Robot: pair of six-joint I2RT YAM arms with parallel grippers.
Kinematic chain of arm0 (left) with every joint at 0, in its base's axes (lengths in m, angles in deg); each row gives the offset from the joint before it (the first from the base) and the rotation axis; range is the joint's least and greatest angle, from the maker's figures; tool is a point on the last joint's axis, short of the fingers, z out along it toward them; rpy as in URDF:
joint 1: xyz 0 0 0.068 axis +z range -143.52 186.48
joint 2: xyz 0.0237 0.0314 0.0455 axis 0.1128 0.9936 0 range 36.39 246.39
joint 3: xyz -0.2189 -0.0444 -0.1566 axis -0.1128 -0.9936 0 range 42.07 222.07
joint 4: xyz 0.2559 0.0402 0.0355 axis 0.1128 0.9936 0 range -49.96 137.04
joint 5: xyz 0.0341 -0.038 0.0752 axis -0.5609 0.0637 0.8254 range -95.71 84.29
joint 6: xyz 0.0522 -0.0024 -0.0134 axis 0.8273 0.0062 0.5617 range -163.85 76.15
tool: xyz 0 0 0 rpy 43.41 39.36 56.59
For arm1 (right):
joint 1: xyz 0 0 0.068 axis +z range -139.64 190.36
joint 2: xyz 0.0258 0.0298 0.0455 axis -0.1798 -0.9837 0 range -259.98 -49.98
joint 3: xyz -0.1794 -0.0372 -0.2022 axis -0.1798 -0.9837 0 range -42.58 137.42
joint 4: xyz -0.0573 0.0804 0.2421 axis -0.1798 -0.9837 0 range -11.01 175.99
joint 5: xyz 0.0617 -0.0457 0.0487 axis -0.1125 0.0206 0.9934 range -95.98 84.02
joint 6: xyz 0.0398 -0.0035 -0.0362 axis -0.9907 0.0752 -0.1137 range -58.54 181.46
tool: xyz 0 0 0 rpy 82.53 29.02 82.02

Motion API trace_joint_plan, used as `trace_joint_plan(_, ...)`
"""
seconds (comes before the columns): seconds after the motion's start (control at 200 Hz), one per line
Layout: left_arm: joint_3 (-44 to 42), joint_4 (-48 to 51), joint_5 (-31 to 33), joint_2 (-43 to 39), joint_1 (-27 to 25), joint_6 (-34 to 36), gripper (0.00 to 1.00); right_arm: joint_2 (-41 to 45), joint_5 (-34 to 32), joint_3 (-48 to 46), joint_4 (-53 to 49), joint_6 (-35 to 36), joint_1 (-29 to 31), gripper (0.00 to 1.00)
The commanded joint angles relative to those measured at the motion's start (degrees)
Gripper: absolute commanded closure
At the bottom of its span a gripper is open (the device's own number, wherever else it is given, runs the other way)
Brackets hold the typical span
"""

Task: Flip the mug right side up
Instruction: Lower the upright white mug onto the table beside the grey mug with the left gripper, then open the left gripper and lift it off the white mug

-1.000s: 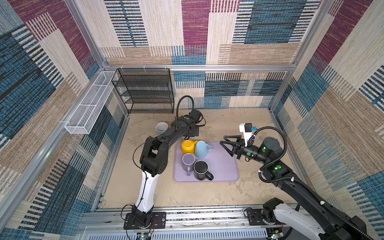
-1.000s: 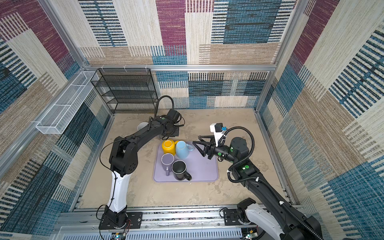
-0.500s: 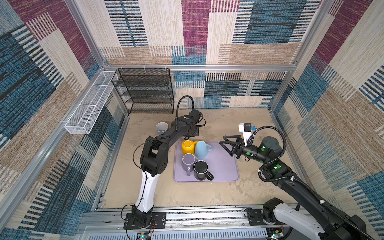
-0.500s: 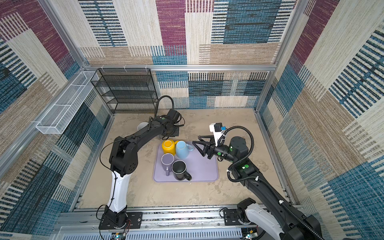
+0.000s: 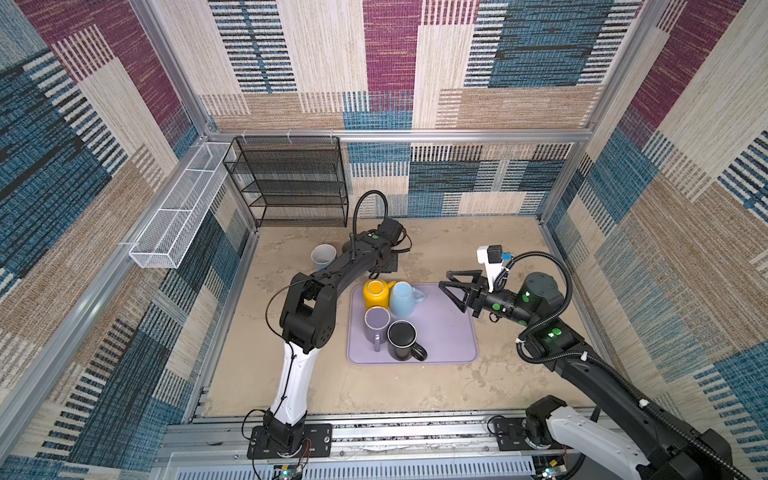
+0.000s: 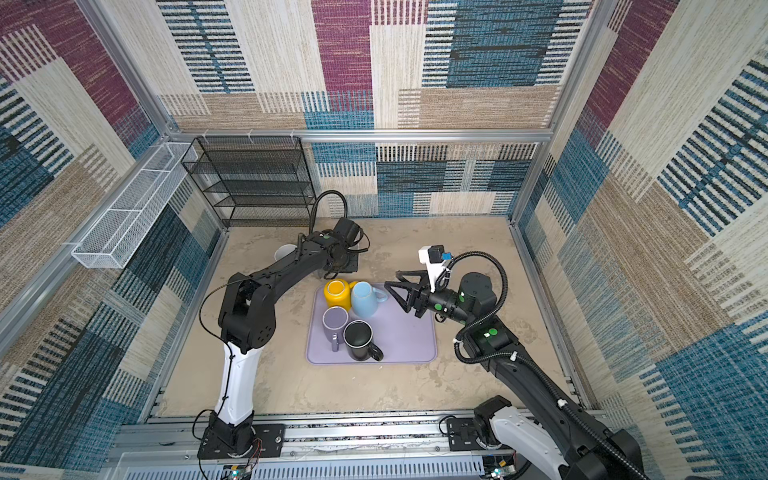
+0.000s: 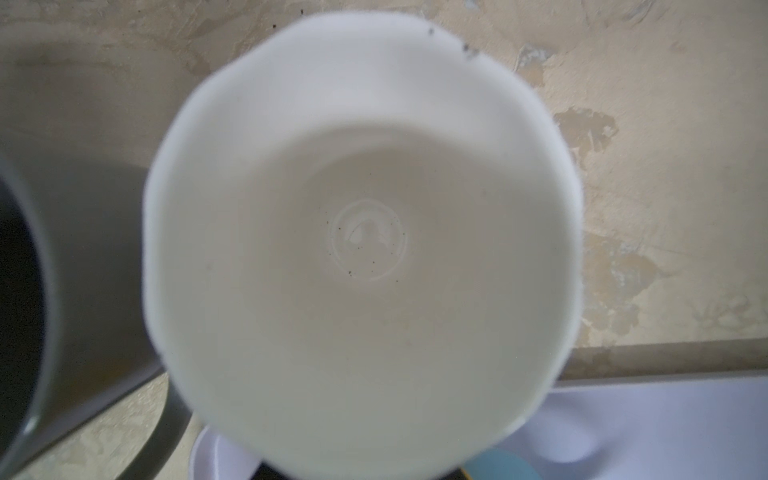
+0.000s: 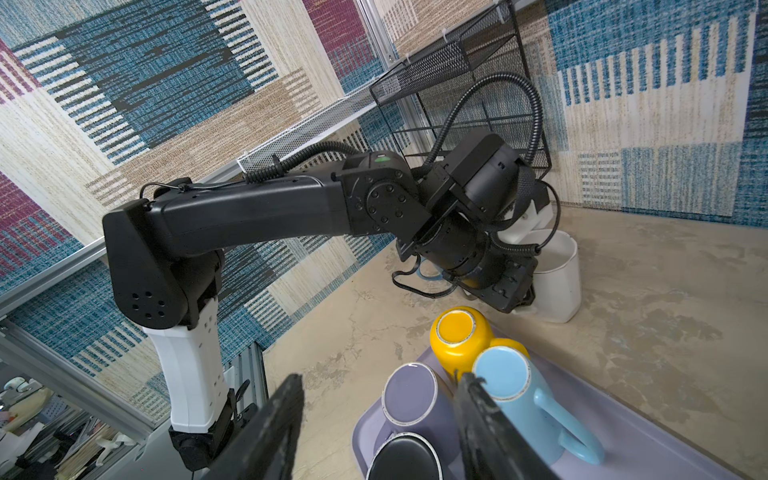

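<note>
Where left tool (image 5: 384, 266) hangs at upright white mug (image 8: 557, 286), 11 o'clock off tray (image 5: 449, 332), grip unclear; right tool (image 5: 445, 279) open, empty, 3 o'clock of blue mug (image 5: 403, 299).

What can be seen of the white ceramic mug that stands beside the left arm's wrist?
The white ceramic mug is glossy, with faceted walls. It stands upright, mouth up, on the beige table, close to the purple tray. The left wrist view shows it empty, with dark specks on its bottom. No handle shows; the black left arm hides one side.
</note>
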Motion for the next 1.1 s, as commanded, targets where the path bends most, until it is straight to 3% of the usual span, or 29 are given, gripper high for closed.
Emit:
trace_joint_plan(0.0,0.53,-0.76,1.09,-0.21,-0.01,-1.58,0.7,-0.08,0.14,0.65,0.81,0.17,-0.12,0.39)
trace_joint_plan(0.265,1.06,-0.65,1.51,0.01,0.05,-1.45,0.64,0.08,0.18,0.56,0.85,0.09,-0.06,0.39)
trace_joint_plan(0.841,6.71,0.72,0.98,3.39,0.8,-1.03,0.65,0.53,-0.29,0.56,-0.03,0.61,-0.14,0.39)
trace_joint_plan(1.092,3.52,0.87,-0.91,-0.24,0.7,-0.81,0.65,0.12,-0.63,0.3,-0.25,0.81,-0.18,0.39)
